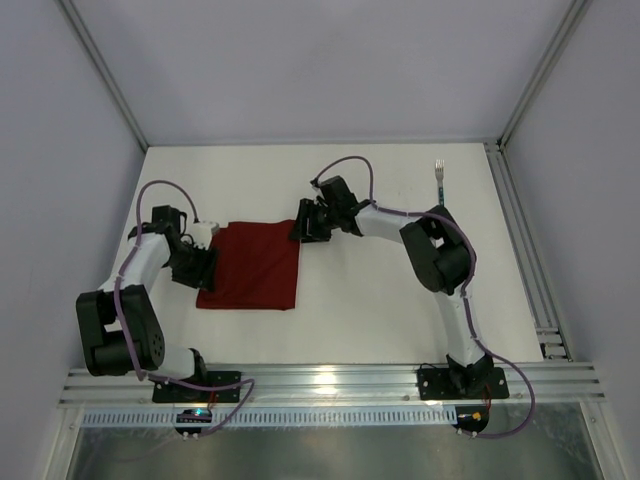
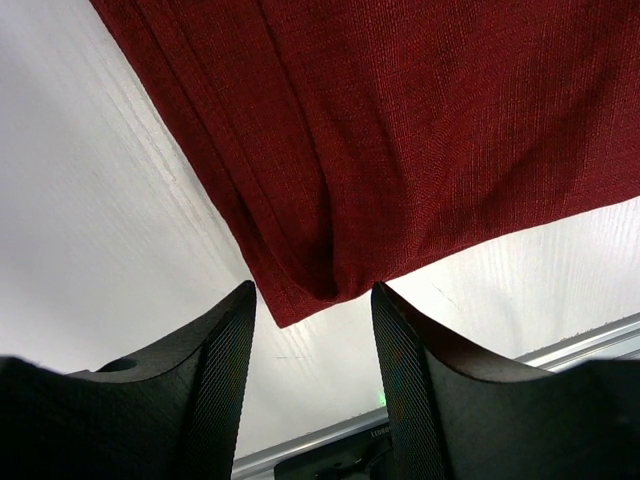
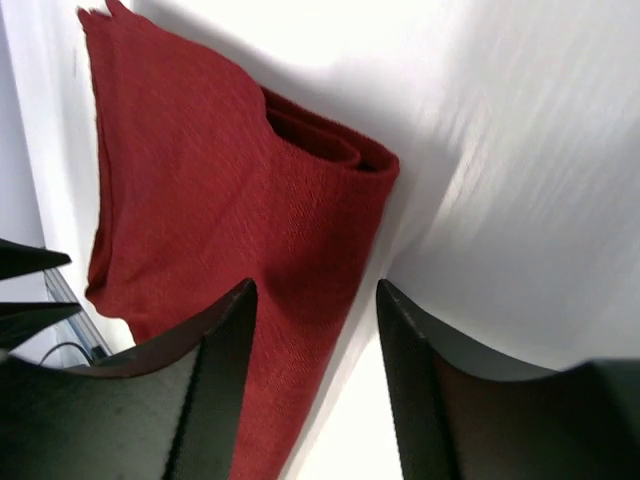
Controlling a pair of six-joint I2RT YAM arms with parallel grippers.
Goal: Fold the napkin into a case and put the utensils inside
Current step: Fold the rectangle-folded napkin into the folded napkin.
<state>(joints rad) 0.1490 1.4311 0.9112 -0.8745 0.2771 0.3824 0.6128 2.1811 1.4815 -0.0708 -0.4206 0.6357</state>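
Note:
The dark red napkin [image 1: 252,265] lies folded into a layered rectangle on the white table, left of centre. My left gripper [image 1: 200,258] is open at its left edge; in the left wrist view a napkin corner [image 2: 310,290] lies just ahead of the spread fingers [image 2: 225,370]. My right gripper [image 1: 303,226] is open over the napkin's far right corner; in the right wrist view the folded edge [image 3: 330,150] shows stacked layers, and the napkin's right edge runs between the fingers [image 3: 225,350]. A fork [image 1: 440,181] with a teal handle lies at the far right. The knife is out of view.
A metal rail [image 1: 520,240] runs along the table's right side and another along the near edge [image 1: 330,380]. White enclosure walls stand at the back and sides. The right arm's elbow [image 1: 438,250] reaches over the table's right half.

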